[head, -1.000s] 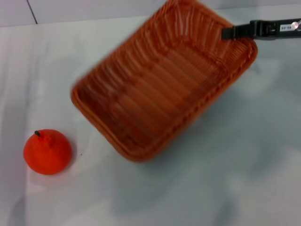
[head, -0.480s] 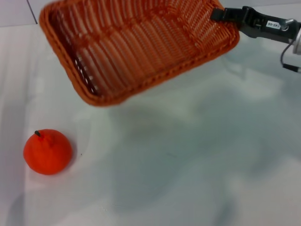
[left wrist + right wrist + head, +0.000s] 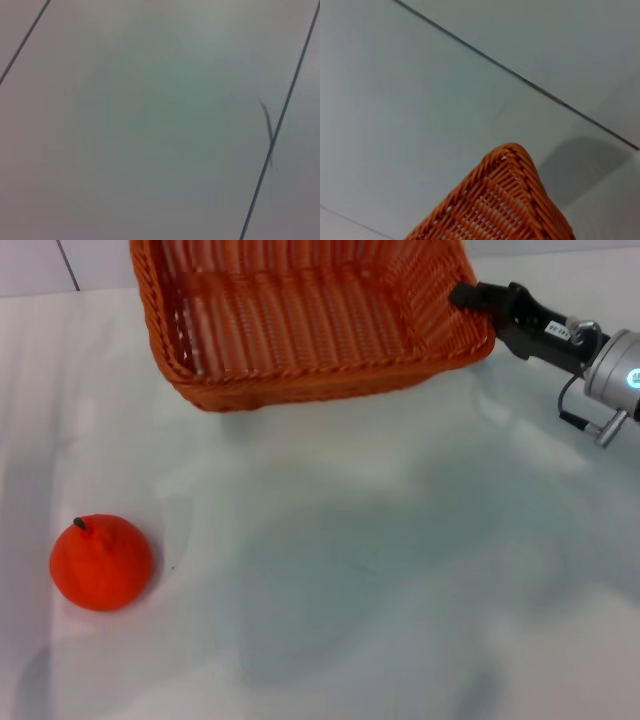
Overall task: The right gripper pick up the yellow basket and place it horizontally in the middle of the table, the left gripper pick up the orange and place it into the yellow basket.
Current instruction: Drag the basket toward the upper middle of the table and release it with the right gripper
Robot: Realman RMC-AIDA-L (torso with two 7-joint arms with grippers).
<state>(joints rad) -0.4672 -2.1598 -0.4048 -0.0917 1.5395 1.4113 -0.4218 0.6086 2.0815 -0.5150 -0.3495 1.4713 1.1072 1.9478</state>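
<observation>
**White surface, basket at the far edge**

White and glossy, the surface [image 3: 400,570] carries the orange [image 3: 101,563] near its left side, stem up and well apart from everything else. At the far side, the wicker basket [image 3: 300,320] lies with its long side running left to right, partly cut off by the top of the head view. The right pincer [image 3: 470,295] is clenched on the basket's right rim. One basket corner [image 3: 512,200] pokes into the bottom of the right wrist view. No left pincer shows anywhere.
</observation>
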